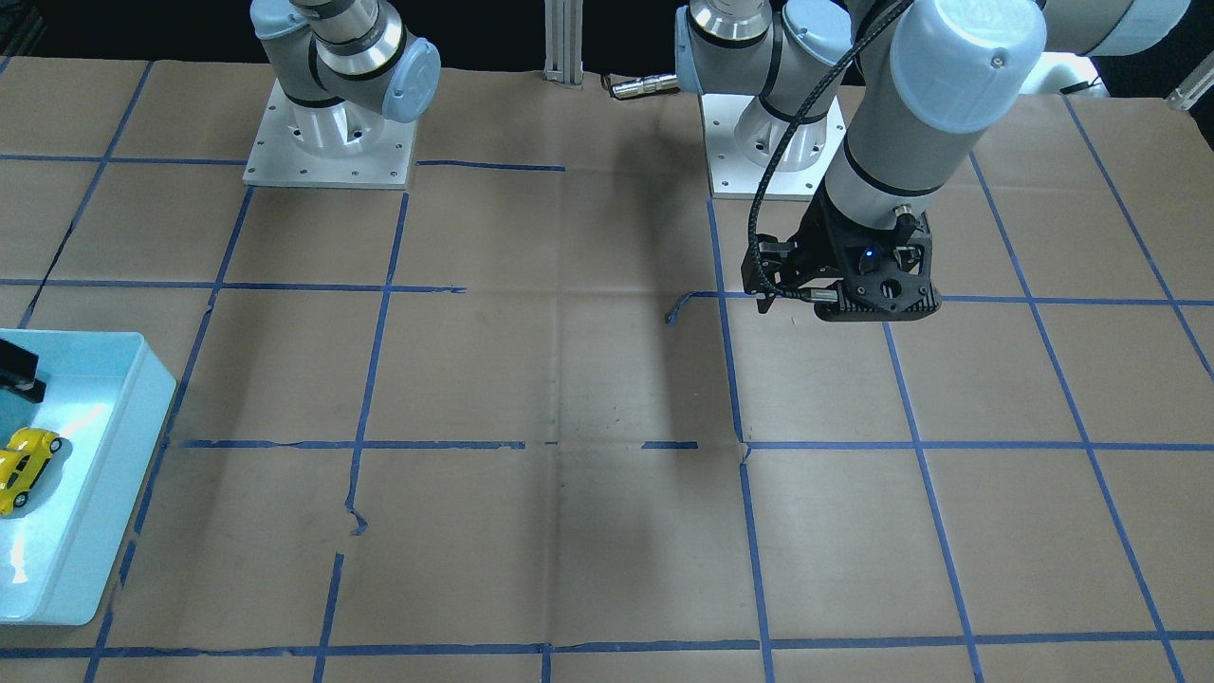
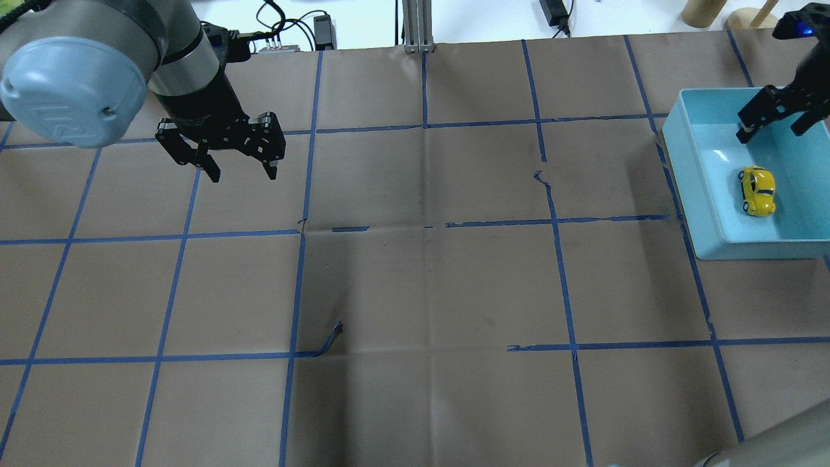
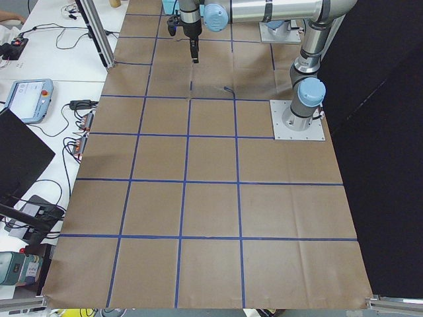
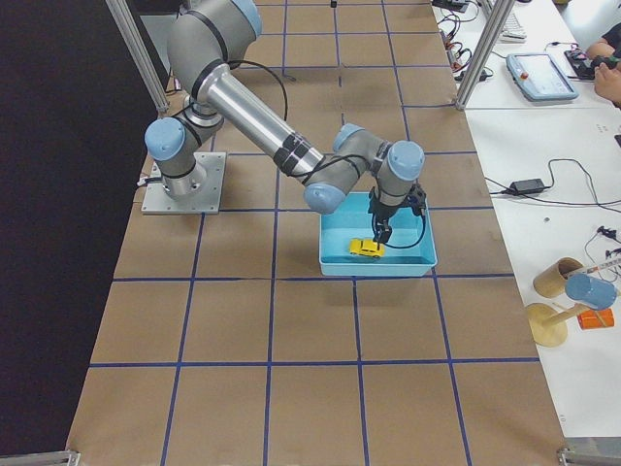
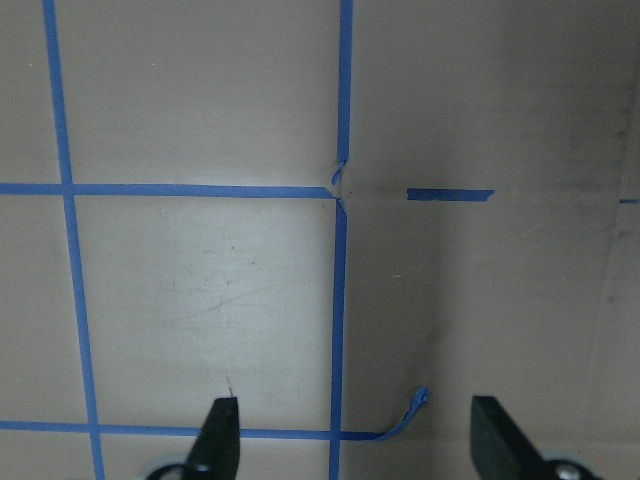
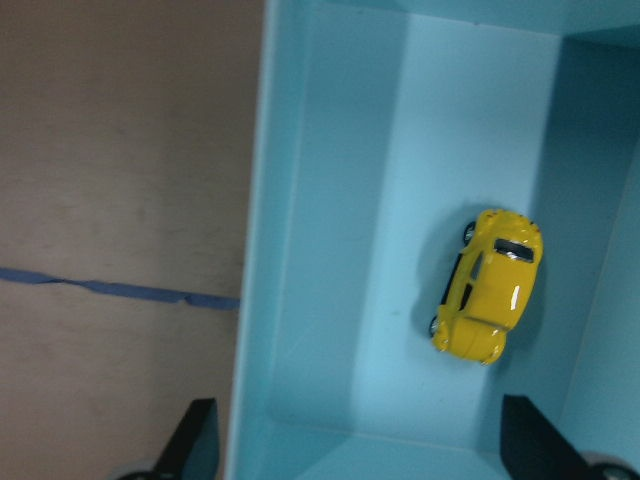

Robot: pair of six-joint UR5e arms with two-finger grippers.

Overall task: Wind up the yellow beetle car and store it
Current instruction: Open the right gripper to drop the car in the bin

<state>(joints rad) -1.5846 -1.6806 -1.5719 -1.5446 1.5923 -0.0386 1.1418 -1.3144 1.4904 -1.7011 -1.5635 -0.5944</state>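
The yellow beetle car (image 2: 757, 191) stands on its wheels on the floor of a light blue bin (image 2: 746, 250) at the table's right end. It also shows in the front view (image 1: 24, 465), the right side view (image 4: 366, 249) and the right wrist view (image 6: 487, 285). My right gripper (image 2: 771, 131) is open and empty, hovering over the bin a little past the car and not touching it. My left gripper (image 2: 244, 174) is open and empty above bare table on the left, far from the car.
The table is covered in brown paper with a blue tape grid (image 2: 557, 259). A loose curl of tape (image 2: 334, 334) lifts near the centre. The arm bases (image 1: 332, 142) stand at the robot's edge. Cables and wooden items (image 4: 568, 291) lie off the table.
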